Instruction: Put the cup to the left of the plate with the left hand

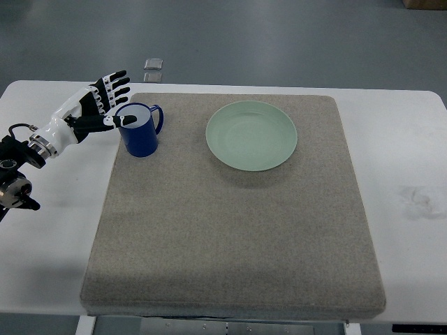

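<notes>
A dark blue cup [142, 132] with its handle pointing right stands upright on the grey mat [230, 230], to the left of the pale green plate [251, 135]. My left hand [119, 101] comes in from the left edge and hovers at the cup's upper left. Its fingers [115, 82] are spread and extended away from the cup, while the thumb tip lies at the cup's rim. Nothing is held in the hand. A gap of mat separates cup and plate.
The mat covers most of the white table [405, 153]. Two small square objects [153, 70] lie on the floor beyond the table's far edge. A faint smudge [418, 199] marks the table at the right.
</notes>
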### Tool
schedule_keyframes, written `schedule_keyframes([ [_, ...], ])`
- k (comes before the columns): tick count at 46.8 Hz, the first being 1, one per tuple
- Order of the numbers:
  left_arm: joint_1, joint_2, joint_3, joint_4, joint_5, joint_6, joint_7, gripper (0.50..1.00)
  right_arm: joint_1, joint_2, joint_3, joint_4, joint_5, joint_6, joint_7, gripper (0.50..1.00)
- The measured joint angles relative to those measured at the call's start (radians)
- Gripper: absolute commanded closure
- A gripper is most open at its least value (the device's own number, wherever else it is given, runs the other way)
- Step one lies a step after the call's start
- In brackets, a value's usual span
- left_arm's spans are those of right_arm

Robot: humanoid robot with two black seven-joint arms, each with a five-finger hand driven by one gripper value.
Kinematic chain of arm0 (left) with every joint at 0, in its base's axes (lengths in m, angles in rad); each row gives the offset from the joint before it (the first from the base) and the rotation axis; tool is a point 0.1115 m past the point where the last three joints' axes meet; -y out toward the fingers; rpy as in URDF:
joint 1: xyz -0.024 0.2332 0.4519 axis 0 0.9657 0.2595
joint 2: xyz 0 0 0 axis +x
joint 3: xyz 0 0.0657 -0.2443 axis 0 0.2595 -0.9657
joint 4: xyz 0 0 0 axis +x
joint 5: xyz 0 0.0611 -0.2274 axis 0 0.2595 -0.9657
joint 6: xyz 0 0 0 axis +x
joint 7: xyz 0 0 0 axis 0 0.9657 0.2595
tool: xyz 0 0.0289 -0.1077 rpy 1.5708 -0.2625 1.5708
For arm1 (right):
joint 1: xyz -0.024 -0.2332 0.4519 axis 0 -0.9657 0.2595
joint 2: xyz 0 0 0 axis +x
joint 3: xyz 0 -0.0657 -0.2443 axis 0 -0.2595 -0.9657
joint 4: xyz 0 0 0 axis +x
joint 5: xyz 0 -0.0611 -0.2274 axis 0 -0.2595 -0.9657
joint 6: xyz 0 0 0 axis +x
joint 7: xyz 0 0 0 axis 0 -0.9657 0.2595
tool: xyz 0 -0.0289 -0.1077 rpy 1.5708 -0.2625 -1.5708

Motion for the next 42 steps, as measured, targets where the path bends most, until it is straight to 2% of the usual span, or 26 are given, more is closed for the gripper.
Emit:
schedule_keyframes([
  [9,-0.028,0.057,-0.001,-0.016,-0.058,-0.051,0.001,0.504,0.000,0.000,0.000,0.000,0.000,0.000,0.000,0.568],
  [16,-0.057,0.090,-0.004,-0.003,-0.166,-0.057,0.002,0.504,-0.001,0.000,0.000,0.000,0.000,0.000,0.000,0.568],
  [26,-0.101,0.125,-0.025,-0.002,-0.272,-0.101,0.034,0.504,0.000,0.000,0.000,0.000,0.000,0.000,0.000,0.568],
  [31,-0.121,0.135,-0.024,0.014,-0.348,-0.139,0.117,0.504,-0.001,0.000,0.000,0.000,0.000,0.000,0.000,0.568],
  [42,-0.129,0.137,-0.025,0.045,-0.623,-0.244,0.389,0.504,0.000,0.000,0.000,0.000,0.000,0.000,0.000,0.568],
])
